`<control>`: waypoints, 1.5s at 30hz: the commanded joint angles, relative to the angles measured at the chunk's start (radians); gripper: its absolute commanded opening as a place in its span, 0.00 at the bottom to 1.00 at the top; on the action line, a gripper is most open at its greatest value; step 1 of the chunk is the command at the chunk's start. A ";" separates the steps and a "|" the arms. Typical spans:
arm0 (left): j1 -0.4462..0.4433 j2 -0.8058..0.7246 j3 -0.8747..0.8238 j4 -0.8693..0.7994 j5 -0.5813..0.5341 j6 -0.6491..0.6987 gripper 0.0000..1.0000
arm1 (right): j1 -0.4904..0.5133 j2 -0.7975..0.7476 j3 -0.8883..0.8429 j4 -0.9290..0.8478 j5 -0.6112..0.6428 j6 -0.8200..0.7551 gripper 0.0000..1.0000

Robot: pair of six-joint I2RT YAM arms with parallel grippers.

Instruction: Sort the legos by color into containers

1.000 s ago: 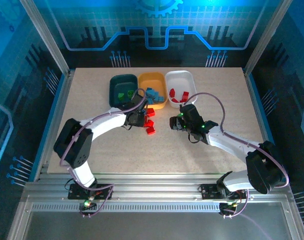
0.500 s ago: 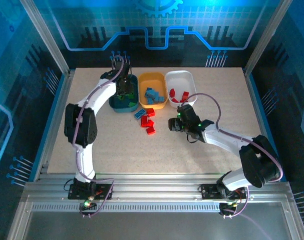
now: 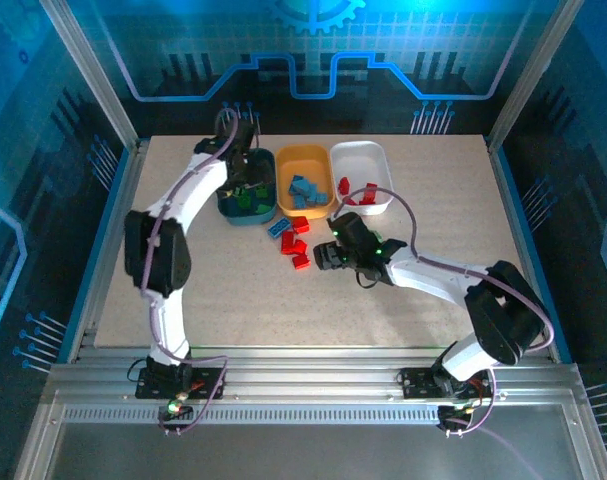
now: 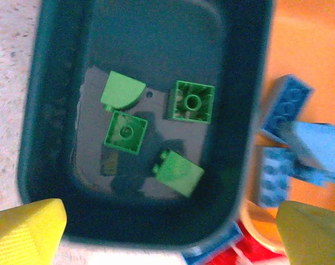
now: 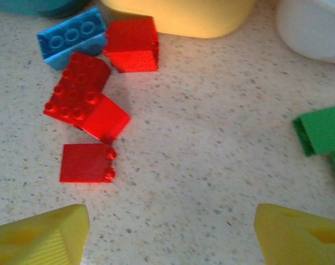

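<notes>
You are looking at a speckled table with both arms stretched out across it. The left arm reaches to the far left, and the right arm lies low toward the middle.

Three trays sit in a row at the far side, touching or nearly so:
- the dark teal tray on the left
- the orange-yellow tray in the middle
- the white tray on the right

Your left gripper hangs over the teal tray, its fingers spread wide with nothing between them. Your right gripper hovers above bare table, just beside the loose bricks. Its fingers are also spread apart and empty.

- **Teal tray:** four green bricks lie on its floor.
- **Orange-yellow tray:** it holds the blue bricks.
- **White tray:** it holds some red bricks.
- **On the table, in front of the orange-yellow tray:** four loose red bricks cluster together, with one loose blue brick beside them.
- **Right edge of the right wrist view:** two loose green bricks lie on the table.
</notes>
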 commanded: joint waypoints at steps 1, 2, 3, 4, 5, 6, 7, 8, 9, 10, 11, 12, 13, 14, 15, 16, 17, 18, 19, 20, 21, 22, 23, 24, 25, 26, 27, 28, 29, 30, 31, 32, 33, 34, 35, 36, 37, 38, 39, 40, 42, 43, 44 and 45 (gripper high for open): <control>-0.002 -0.204 -0.110 0.085 0.093 -0.129 0.99 | 0.036 0.068 0.062 -0.014 -0.046 -0.026 0.81; -0.001 -0.244 -0.151 0.120 0.126 -0.157 0.99 | 0.051 0.094 0.083 -0.024 -0.056 -0.029 0.81; -0.001 -0.270 -0.179 0.140 0.149 -0.180 0.99 | 0.061 0.119 0.103 -0.037 -0.061 -0.033 0.81; -0.001 -0.294 -0.205 0.160 0.176 -0.199 0.99 | 0.074 0.150 0.127 -0.054 -0.061 -0.033 0.81; -0.001 -0.313 -0.228 0.175 0.202 -0.211 0.99 | 0.080 0.181 0.152 -0.068 -0.070 -0.029 0.81; -0.001 -0.326 -0.246 0.185 0.221 -0.217 0.99 | 0.082 0.207 0.175 -0.079 -0.086 -0.025 0.82; -0.001 -0.340 -0.269 0.198 0.241 -0.217 0.99 | 0.082 0.238 0.196 -0.087 -0.103 -0.021 0.82; -0.001 -0.352 -0.292 0.208 0.251 -0.208 0.99 | 0.084 0.269 0.220 -0.100 -0.116 -0.019 0.82; -0.001 -0.360 -0.310 0.212 0.248 -0.200 0.99 | 0.083 0.294 0.240 -0.116 -0.118 -0.018 0.81; 0.000 -0.367 -0.328 0.203 0.237 -0.202 0.99 | 0.084 0.317 0.256 -0.123 -0.117 -0.020 0.81; -0.001 -0.373 -0.343 0.200 0.234 -0.211 0.99 | 0.085 0.336 0.267 -0.127 -0.112 -0.024 0.81; 0.000 -0.375 -0.351 0.200 0.245 -0.216 0.99 | 0.084 0.353 0.279 -0.136 -0.108 -0.027 0.81; 0.000 -0.375 -0.350 0.200 0.265 -0.222 0.99 | 0.084 0.375 0.300 -0.154 -0.105 -0.035 0.81; -0.001 -0.374 -0.342 0.196 0.286 -0.222 0.99 | 0.085 0.400 0.324 -0.174 -0.107 -0.042 0.81; -0.001 -0.372 -0.332 0.188 0.301 -0.219 0.99 | 0.086 0.422 0.345 -0.192 -0.106 -0.047 0.81; -0.001 -0.372 -0.321 0.176 0.311 -0.212 0.99 | 0.087 0.444 0.363 -0.203 -0.106 -0.051 0.80; -0.001 -0.372 -0.311 0.159 0.312 -0.202 0.99 | 0.089 0.461 0.378 -0.217 -0.098 -0.050 0.78; -0.001 -0.376 -0.305 0.149 0.308 -0.190 0.99 | 0.092 0.471 0.388 -0.229 -0.079 -0.043 0.75; 0.001 -0.384 -0.308 0.147 0.301 -0.179 0.99 | 0.096 0.476 0.391 -0.235 -0.063 -0.035 0.72; 0.002 -0.395 -0.318 0.152 0.293 -0.177 0.99 | 0.095 0.476 0.390 -0.237 -0.056 -0.030 0.67; 0.005 -0.407 -0.333 0.166 0.296 -0.178 0.99 | 0.098 0.471 0.387 -0.239 -0.042 -0.021 0.62; 0.008 -0.422 -0.350 0.183 0.300 -0.177 0.99 | 0.103 0.460 0.376 -0.238 -0.028 -0.019 0.55; 0.011 -0.433 -0.364 0.191 0.297 -0.178 0.99 | 0.109 0.447 0.369 -0.239 -0.009 -0.019 0.49; 0.015 -0.446 -0.379 0.202 0.297 -0.177 0.99 | 0.115 0.429 0.363 -0.244 0.010 -0.022 0.47; 0.017 -0.460 -0.394 0.212 0.291 -0.178 0.99 | 0.121 0.412 0.362 -0.254 0.018 -0.028 0.46; 0.018 -0.471 -0.407 0.221 0.283 -0.180 0.99 | 0.124 0.398 0.368 -0.277 0.009 -0.027 0.45; 0.016 -0.485 -0.423 0.235 0.281 -0.184 0.99 | 0.122 0.378 0.373 -0.297 -0.013 -0.028 0.42; 0.016 -0.496 -0.443 0.250 0.284 -0.194 0.99 | 0.121 0.353 0.368 -0.303 -0.025 -0.029 0.41; 0.016 -0.503 -0.457 0.261 0.286 -0.201 0.99 | 0.121 0.331 0.367 -0.312 -0.023 -0.030 0.40; 0.016 -0.511 -0.470 0.272 0.286 -0.208 0.99 | 0.121 0.303 0.369 -0.330 -0.005 -0.031 0.40; 0.017 -0.513 -0.479 0.276 0.285 -0.217 0.99 | 0.120 0.273 0.368 -0.345 0.019 -0.035 0.40; 0.017 -0.513 -0.482 0.278 0.284 -0.229 0.99 | 0.114 0.243 0.367 -0.353 0.036 -0.040 0.40; 0.016 -0.510 -0.490 0.285 0.294 -0.239 0.99 | 0.101 0.210 0.369 -0.358 0.051 -0.050 0.40; 0.017 -0.504 -0.495 0.294 0.308 -0.249 0.99 | 0.083 0.179 0.375 -0.364 0.063 -0.062 0.40; 0.016 -0.500 -0.497 0.297 0.326 -0.259 0.99 | 0.058 0.157 0.386 -0.367 0.073 -0.077 0.41; 0.018 -0.492 -0.498 0.304 0.347 -0.266 0.99 | 0.027 0.143 0.400 -0.366 0.089 -0.090 0.41; 0.017 -0.481 -0.497 0.306 0.365 -0.271 0.99 | -0.009 0.141 0.419 -0.363 0.102 -0.101 0.42; 0.016 -0.473 -0.495 0.307 0.374 -0.276 0.99 | -0.045 0.148 0.440 -0.364 0.107 -0.105 0.42; 0.018 -0.463 -0.495 0.310 0.386 -0.279 0.99 | -0.088 0.165 0.468 -0.363 0.112 -0.102 0.42; 0.018 -0.454 -0.494 0.309 0.393 -0.281 0.99 | -0.131 0.191 0.499 -0.362 0.109 -0.095 0.42; 0.018 -0.441 -0.496 0.310 0.406 -0.290 0.99 | -0.207 0.263 0.560 -0.361 0.083 -0.083 0.43; 0.018 -0.437 -0.498 0.313 0.410 -0.291 0.99 | -0.242 0.310 0.604 -0.371 0.077 -0.075 0.43; 0.018 -0.435 -0.502 0.315 0.413 -0.292 0.99 | -0.272 0.348 0.641 -0.381 0.063 -0.066 0.43; 0.018 -0.433 -0.503 0.316 0.413 -0.293 0.99 | -0.304 0.387 0.674 -0.379 0.039 -0.059 0.43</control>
